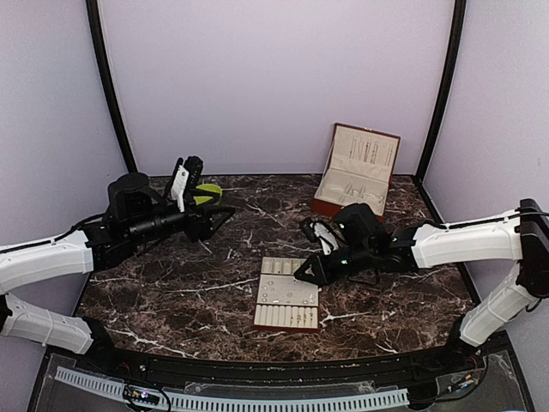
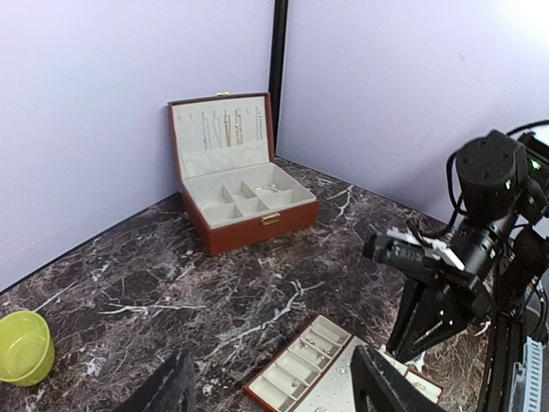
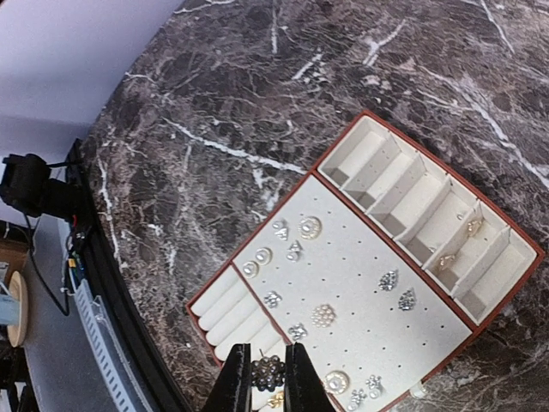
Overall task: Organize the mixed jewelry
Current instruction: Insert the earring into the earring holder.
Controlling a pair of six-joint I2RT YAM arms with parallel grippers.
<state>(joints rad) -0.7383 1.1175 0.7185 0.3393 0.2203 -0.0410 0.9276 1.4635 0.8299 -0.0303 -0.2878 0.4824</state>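
Pinching: we see the right gripper (image 3: 268,354) at the bottom edge of its wrist view, both fingers pressed onto a small beaded cluster stud (image 3: 268,372).
Right gripper from above: it sits near the centre of the frame, over the upper right corner of the tray (image 3: 352,249).
Left gripper (image 2: 273,354): its fingers stand spread wide at the bottom of the left wrist view, and we see nothing between them. From above it is in the left half of the frame, pointing towards the middle, just beside the bowl (image 2: 24,346).
Mixed jewelry (image 3: 323,315): most of what we can see lies on the tray, with silvery studs dotted over its perforated pad. A few tiny pieces lie in the narrow compartments at the right of the right wrist view.
Chains (image 2: 227,127): these fine strands hang inside the raised lid of the jewelry box (image 2: 249,225).
Tray: it is beige with a brown rim and lies flat on the table (image 1: 171,283), at lower centre of the top view.
Jewelry box: it stands open at the upper right of the top view, well apart from the tray.
Bowl: it is lime green and sits at the lower left of the left wrist view; we cannot tell what it holds.
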